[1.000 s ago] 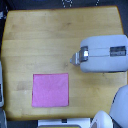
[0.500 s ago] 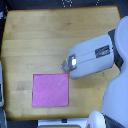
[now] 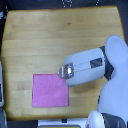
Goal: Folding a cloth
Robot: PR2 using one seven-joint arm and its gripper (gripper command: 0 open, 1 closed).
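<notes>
The cloth point(image 3: 49, 90) lies flat on the wooden table point(image 3: 45, 40), a pink-magenta square near the front edge, toward the exterior view's left. My gripper point(image 3: 62, 71) comes in from the exterior view's right on a bulky white-grey arm point(image 3: 95, 65). Its tip hangs just above the cloth's upper right corner. The blur hides the fingers, so their state does not show. Nothing appears to be held.
The table's edges run close around the frame. A pale object point(image 3: 2, 85) stands at the exterior view's left edge. More white robot body point(image 3: 107, 117) fills the lower right corner, past the table's front edge.
The arm has swung from the table's right side toward the exterior view's left and down, ending at the cloth's upper right corner. The cloth has not moved.
</notes>
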